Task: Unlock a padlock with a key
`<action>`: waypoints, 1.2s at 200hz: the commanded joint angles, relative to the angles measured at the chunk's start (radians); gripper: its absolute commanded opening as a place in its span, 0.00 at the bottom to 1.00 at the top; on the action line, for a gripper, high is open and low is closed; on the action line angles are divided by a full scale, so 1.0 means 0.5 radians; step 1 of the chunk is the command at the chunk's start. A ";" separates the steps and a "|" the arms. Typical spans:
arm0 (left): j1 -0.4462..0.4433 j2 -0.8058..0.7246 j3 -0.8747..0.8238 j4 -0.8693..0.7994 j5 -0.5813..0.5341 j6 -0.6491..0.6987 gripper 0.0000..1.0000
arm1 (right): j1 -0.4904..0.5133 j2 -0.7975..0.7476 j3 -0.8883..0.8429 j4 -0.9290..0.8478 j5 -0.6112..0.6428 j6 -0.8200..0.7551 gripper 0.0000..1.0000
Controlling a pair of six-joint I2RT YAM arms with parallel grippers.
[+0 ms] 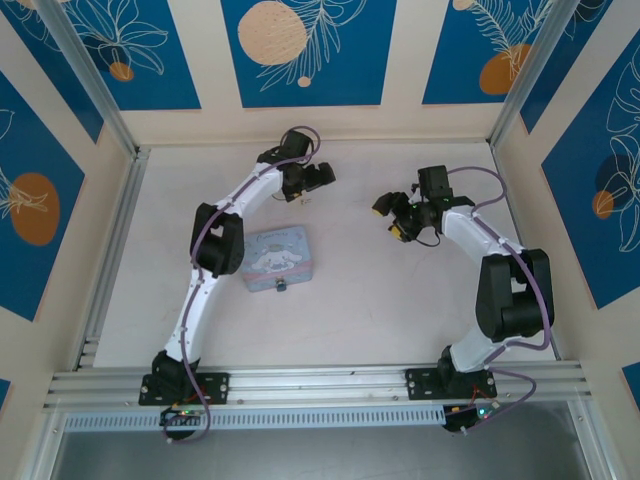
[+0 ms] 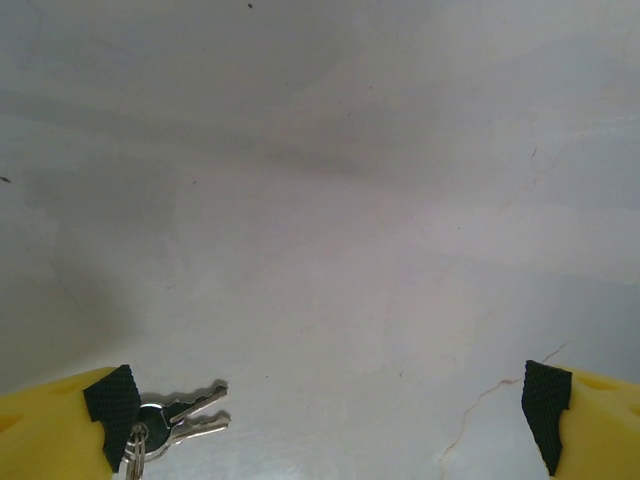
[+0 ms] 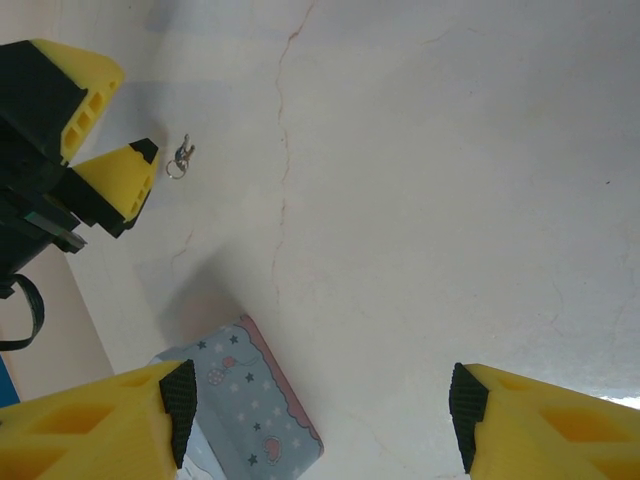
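The white table carried everything. The left arm reached toward the far middle, and the right arm bent inward from the right side. A light-blue tin with a cartoon dog lay flat near the centre, just beside the left arm's elbow.

The left gripper hung low over the table with its jaws spread wide and nothing between them. The right gripper was likewise parted and empty, above the bare table to the right of the tin.

Two silvery keys on a ring lay on the table, right beside the left gripper's yellow finger.

The padlock, a tiny dark speck, sat at the tin's near edge.
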 commanded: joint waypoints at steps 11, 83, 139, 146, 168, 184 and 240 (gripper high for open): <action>-0.023 0.081 0.075 -0.088 0.170 -0.040 1.00 | -0.012 -0.091 -0.023 -0.039 -0.035 -0.001 0.70; -0.187 0.107 0.129 -0.256 0.364 0.001 1.00 | -0.012 -0.200 -0.035 -0.089 0.009 0.028 0.70; -0.516 -0.100 -0.239 -0.068 0.420 -0.061 1.00 | -0.020 -0.344 -0.092 -0.156 0.059 0.020 0.70; -0.554 -0.149 -0.324 -0.014 0.427 -0.080 1.00 | -0.028 -0.378 -0.101 -0.176 0.066 0.012 0.70; -0.648 -0.350 -0.644 0.196 0.425 -0.178 1.00 | -0.062 -0.532 -0.158 -0.229 0.095 0.009 0.70; -0.661 -0.531 -0.853 0.375 0.412 -0.265 1.00 | -0.106 -0.679 -0.218 -0.250 0.113 0.010 0.70; -0.574 -1.032 -1.083 0.450 0.194 -0.210 1.00 | -0.199 -0.902 -0.350 -0.373 0.117 -0.038 0.71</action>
